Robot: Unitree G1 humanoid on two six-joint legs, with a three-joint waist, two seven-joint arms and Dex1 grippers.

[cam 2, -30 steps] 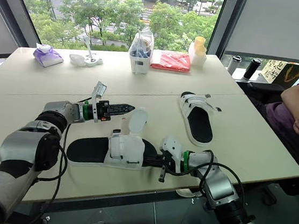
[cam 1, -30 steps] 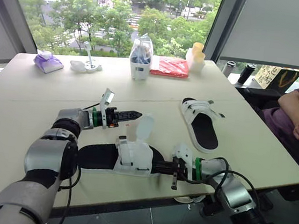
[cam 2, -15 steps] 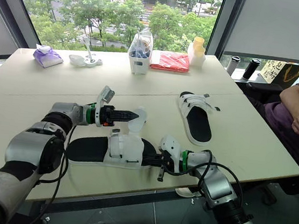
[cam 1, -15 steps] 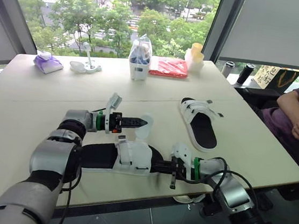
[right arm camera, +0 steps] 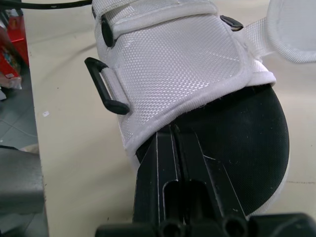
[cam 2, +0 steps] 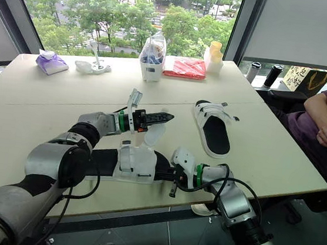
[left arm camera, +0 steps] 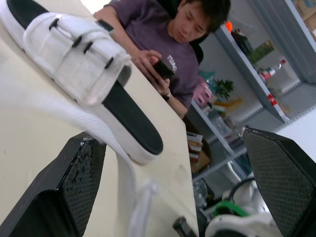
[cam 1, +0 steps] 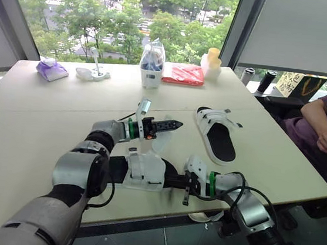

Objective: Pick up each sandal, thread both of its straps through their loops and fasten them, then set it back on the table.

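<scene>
A: Where was the sandal at that moment?

B: The near sandal (cam 1: 143, 170) lay flat on the table (cam 1: 33, 125), lower centre of the frame, close to the front edge. The right gripper (cam 1: 180, 183) was clenched on the black sole at its right end.

A: And the left one?

B: The left gripper (cam 1: 172, 124) hovered just above the sandal, centre of frame, jaws spread apart, grasping nothing. One white strap (cam 2: 154, 136) stood up just below it, not yet through its black loop (right arm camera: 106, 84).

A: How would it handle, in yr opinion?

B: Probably light. The sole looked rather stiff, so a pinch at its edge should hold it w/o bending. The straps looked like soft woven fabric, floppy. I would take the strap near its free tip, not in the middle, otherwise it may fold. Not fragile, I think, but the strap could slip from the jaws.

A: And the 2nd sandal?

B: The other sandal (cam 1: 218, 134) was right of centre, well apart from both grippers. Its straps looked still undone.
</scene>
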